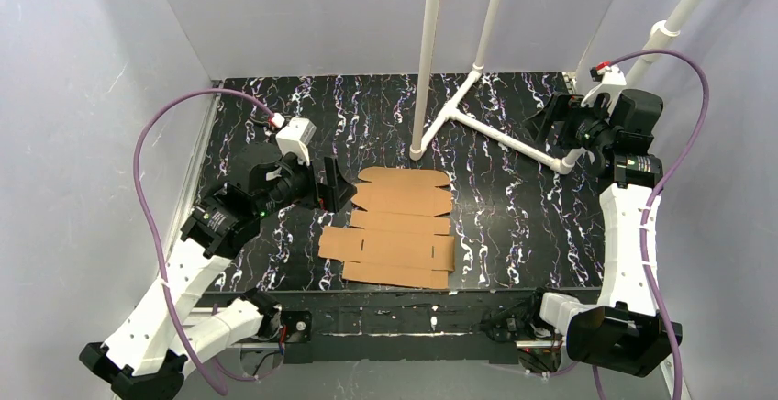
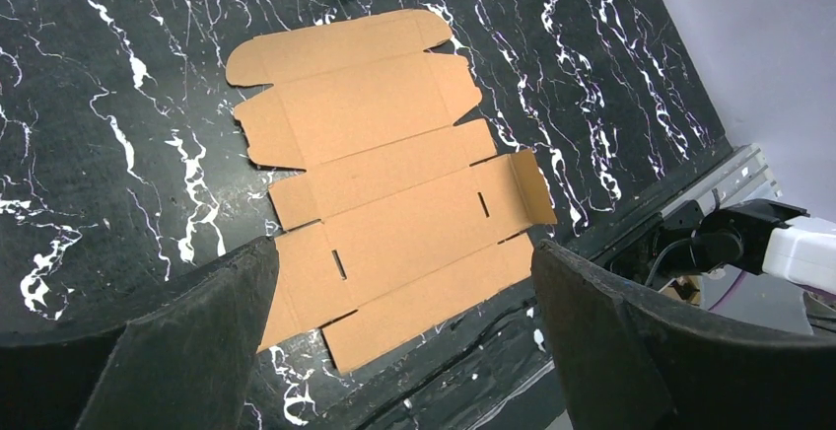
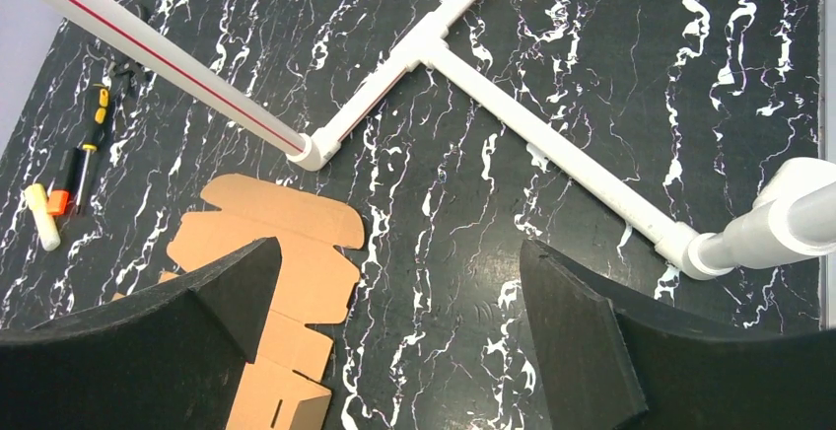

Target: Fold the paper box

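**Sheet mostly flat, nothing gripped: slip risk on the first fold**

The paper box (image 1: 401, 226) lies mostly unfolded and flat at the centre of the bench (image 1: 523, 235), its near edge close to the front lip. The left end effector (image 1: 332, 184) hangs just beside the sheet's left side, spread wide and empty. The right end effector (image 1: 550, 123) is well apart at far right, also spread and empty, near the white pipe frame (image 1: 500, 134).

Risks, my judgement:
- Most of the sheet sits flush, so a finger may skid it instead of lifting a flap.
- An unpinned push could shove it off the front.
- The right arm's swing could clip the pipe.
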`<state>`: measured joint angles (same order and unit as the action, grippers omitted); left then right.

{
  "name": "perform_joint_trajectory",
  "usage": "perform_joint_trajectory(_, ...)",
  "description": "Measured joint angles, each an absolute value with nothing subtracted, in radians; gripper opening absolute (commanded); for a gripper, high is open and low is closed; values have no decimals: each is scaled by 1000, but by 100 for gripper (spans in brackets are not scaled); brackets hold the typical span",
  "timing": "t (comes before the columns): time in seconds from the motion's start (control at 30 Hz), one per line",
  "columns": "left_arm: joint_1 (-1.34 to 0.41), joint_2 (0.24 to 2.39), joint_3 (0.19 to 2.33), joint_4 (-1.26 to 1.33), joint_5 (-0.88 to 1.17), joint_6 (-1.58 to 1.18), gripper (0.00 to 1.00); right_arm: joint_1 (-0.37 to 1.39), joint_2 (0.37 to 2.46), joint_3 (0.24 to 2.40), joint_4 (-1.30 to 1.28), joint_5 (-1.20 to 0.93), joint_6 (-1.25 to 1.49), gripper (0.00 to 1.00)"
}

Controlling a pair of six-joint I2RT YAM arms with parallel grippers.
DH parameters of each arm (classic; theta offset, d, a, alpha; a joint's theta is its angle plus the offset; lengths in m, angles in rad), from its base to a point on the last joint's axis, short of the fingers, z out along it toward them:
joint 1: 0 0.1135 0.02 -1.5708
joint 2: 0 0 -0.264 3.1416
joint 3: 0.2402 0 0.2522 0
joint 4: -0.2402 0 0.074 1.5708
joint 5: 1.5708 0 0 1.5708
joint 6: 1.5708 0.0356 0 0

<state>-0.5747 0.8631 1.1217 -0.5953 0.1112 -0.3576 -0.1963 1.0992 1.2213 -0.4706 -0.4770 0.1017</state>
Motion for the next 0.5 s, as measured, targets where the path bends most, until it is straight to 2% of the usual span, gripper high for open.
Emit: perform_joint_trajectory(0.5, -575, 880, 1031, -486, 180, -426, 99, -197, 1099, 1221, -474, -526, 47, 100)
